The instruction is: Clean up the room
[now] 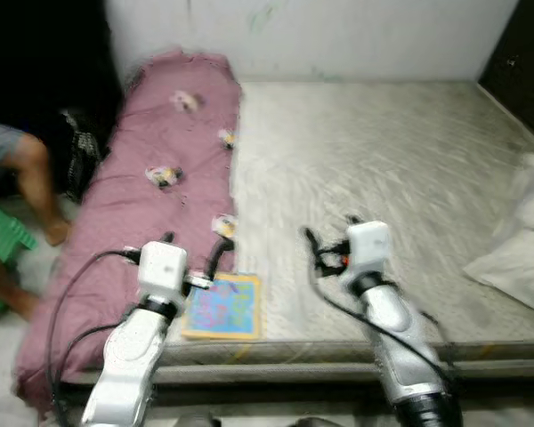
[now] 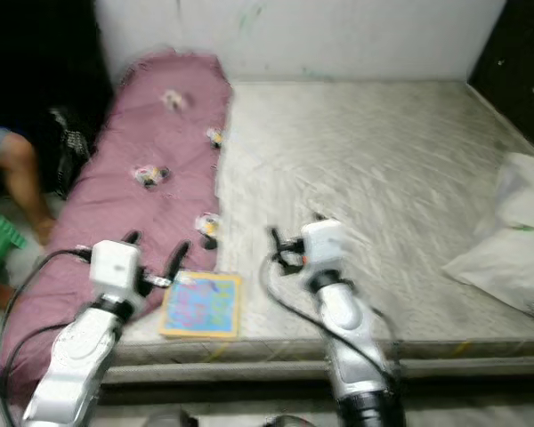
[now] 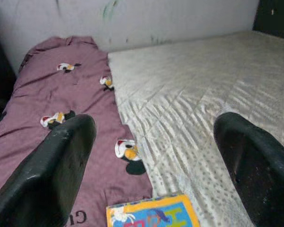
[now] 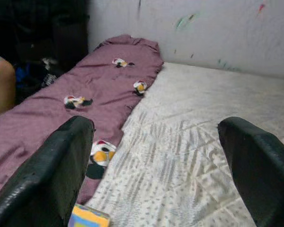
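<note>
Colourful book [image 1: 222, 307] on mattress [image 1: 383, 178] edge; left gripper [image 1: 194, 250], right gripper [image 1: 325, 238] spread wide, empty.

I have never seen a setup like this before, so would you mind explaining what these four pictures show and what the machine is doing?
This is a humanoid robot with two silver arms, each ending in a gripper of two black fingers. The two wide pictures come from the stereo camera on its head, looking down at a mattress. The other two come from cameras on each wrist, looking out between that gripper's own fingers.

The left gripper and right gripper both hover open over the near edge, holding nothing. A maroon blanket with cartoon prints covers the mattress's left side, a colourful book lies near the front edge, and white pillows sit at the right. A person's leg shows at the far left.
</note>
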You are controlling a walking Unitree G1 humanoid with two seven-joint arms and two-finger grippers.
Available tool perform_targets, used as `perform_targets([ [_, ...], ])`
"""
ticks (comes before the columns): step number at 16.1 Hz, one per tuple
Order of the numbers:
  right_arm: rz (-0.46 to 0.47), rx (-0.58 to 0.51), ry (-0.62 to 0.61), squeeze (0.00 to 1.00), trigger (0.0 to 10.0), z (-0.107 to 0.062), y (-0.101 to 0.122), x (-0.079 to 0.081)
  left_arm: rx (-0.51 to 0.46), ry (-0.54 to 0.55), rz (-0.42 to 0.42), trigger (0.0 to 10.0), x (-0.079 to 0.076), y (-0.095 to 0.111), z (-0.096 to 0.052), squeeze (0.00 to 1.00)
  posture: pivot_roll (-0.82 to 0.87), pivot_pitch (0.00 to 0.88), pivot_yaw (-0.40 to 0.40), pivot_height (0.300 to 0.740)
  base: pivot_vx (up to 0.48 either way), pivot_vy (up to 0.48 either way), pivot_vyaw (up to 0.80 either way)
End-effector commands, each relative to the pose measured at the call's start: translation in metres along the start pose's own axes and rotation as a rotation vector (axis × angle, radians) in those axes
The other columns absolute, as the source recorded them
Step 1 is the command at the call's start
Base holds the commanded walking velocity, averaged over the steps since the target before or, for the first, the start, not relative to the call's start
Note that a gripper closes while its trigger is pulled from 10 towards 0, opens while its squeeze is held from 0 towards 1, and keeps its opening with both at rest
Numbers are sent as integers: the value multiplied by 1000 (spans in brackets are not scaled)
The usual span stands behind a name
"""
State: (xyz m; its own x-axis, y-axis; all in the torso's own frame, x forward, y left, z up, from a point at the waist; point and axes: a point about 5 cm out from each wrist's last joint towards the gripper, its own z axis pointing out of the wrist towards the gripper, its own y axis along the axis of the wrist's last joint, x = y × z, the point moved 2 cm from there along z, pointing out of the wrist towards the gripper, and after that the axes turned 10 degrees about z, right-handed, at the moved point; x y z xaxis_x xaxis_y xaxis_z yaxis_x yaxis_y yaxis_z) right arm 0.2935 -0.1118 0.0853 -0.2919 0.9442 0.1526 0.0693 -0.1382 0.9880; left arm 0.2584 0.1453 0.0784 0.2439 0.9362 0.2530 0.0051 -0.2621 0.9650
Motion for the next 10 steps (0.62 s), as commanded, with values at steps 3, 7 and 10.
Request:
perform_targets([
  [3, -16, -6, -8, 0, 10000, 0, 3, -4, -8, 1, -5, 10000, -2, 3, 2, 0, -25, 0, -7, 740, 0, -289, 0],
  [7, -20, -4, -6, 0, 10000, 0, 2, -4, -13, -2, -7, 10000, -2, 3, 2, 0, -27, 0, -8, 740, 0, -306, 0],
  [10, -23, -4, -5, 0, 10000, 0, 2, -4, -27, 0, -27, 10000, -2, 5, 1, 0, -29, 2, -9, 740, 0, -104, 0],
])
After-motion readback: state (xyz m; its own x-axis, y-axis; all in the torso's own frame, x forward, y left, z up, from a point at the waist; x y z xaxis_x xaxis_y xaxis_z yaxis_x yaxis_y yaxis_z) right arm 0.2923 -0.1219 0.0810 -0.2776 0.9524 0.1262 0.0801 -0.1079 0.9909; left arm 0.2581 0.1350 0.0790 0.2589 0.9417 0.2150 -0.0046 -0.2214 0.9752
